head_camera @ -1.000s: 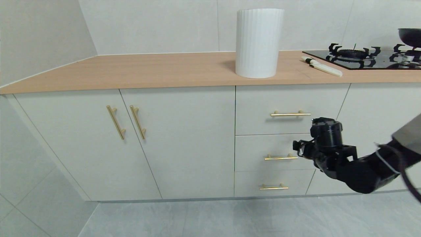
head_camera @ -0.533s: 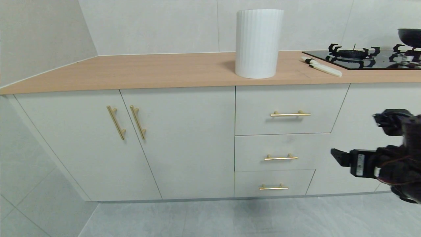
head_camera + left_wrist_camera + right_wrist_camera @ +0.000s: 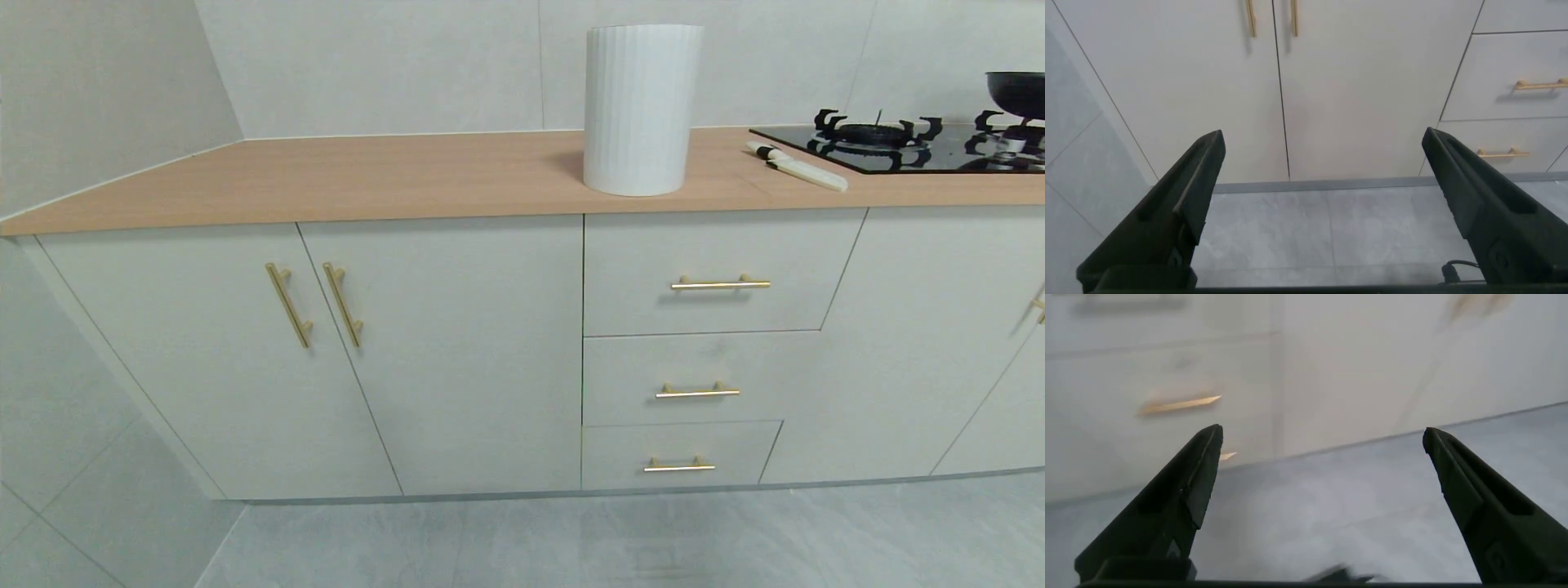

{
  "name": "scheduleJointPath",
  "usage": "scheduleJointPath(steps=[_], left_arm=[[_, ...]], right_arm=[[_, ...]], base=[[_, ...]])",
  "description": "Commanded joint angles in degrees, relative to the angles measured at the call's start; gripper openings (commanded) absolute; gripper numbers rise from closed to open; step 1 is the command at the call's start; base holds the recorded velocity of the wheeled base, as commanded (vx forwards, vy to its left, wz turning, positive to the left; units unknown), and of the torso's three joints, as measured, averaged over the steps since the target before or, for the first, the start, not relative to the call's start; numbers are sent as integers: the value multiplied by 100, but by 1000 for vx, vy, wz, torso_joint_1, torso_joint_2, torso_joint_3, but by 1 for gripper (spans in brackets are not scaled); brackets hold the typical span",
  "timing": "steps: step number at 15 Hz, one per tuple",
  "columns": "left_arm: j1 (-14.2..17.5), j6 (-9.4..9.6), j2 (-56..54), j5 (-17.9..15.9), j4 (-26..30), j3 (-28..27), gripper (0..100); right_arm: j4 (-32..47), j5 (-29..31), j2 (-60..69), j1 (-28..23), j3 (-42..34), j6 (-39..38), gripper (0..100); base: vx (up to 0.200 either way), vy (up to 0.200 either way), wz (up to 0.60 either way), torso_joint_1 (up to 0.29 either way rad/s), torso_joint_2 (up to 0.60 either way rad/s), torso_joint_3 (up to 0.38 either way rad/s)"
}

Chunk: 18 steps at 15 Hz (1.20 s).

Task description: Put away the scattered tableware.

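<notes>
A white knife with a black band [image 3: 796, 167] lies on the wooden countertop [image 3: 367, 175] beside the stove. A tall white ribbed cylinder [image 3: 641, 109] stands on the counter to its left. Below the counter is a stack of three drawers with gold handles [image 3: 720, 284]. My left gripper [image 3: 1323, 147] is open with nothing in it, low over the floor in front of the cabinet doors. My right gripper [image 3: 1323, 437] is open and holds nothing, low before the drawer fronts and the floor.
A black gas stove [image 3: 906, 143] with a dark pan [image 3: 1016, 88] sits at the counter's right end. Two cabinet doors with gold handles [image 3: 314, 304] are on the left. A grey tiled floor [image 3: 571, 539] lies before the cabinets.
The right arm, which was in front of the middle drawer, has swung right and left the head view. The drawers stay shut.
</notes>
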<state>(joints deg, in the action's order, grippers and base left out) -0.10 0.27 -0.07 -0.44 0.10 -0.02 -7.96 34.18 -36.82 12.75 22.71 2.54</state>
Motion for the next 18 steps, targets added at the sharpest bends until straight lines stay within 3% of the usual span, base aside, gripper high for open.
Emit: scheduleJointPath(steps=[1, 8, 10, 14, 18], left_arm=[[-8, 0, 7, 0, -1, 2, 100], [1, 0, 7, 0, -1, 2, 100], [1, 0, 7, 0, -1, 2, 100], [1, 0, 7, 0, -1, 2, 100], [1, 0, 7, 0, -1, 2, 100]], right_arm=[[190, -26, 1915, -801, -329, 731, 100], [796, -289, 3532, -1222, -109, 1311, 100], [875, -1072, 3682, -1258, -223, 1232, 100], [858, -3181, 3682, -1258, -1190, 45, 100], [462, -3612, 3682, -1258, -2245, -25, 100]], base=[[0, 0, 0, 0, 0, 0], [0, 0, 0, 0, 0, 0], [0, 0, 0, 0, 0, 0], [0, 0, 0, 0, 0, 0], [0, 0, 0, 0, 0, 0]])
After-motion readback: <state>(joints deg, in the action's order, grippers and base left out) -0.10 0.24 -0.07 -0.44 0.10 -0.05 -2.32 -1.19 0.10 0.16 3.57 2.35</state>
